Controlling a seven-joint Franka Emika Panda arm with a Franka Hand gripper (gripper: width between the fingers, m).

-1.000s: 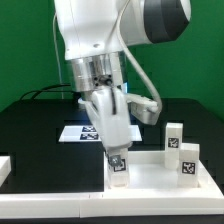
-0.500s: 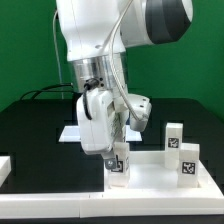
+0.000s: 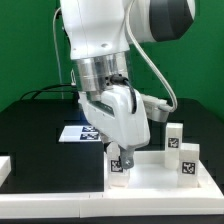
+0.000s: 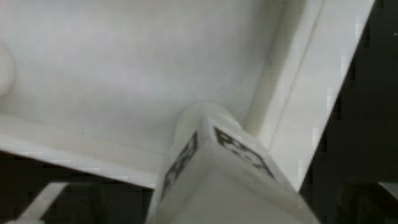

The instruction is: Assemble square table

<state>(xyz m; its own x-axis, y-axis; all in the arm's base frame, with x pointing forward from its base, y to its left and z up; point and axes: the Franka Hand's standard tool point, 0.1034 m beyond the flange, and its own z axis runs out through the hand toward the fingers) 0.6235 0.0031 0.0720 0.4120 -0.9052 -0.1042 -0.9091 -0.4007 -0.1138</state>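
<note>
Directly beneath the tool (image 3: pixel 121 157), upright peg leg (image 3: pixel 119 166), on square table (image 3: pixel 150 176)

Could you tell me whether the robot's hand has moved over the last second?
Yes. The hand has swung toward the exterior view's right, measured against the upright white tagged peg leg standing at the near corner of the large white square slab.

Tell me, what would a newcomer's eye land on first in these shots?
The big white robot arm fills the middle of the exterior view, its pincer down over a tagged peg leg standing at the near corner of the square table slab. Two more tagged legs stand on the exterior view's right. The wrist view shows the leg close up against the slab's raised rim.
</note>
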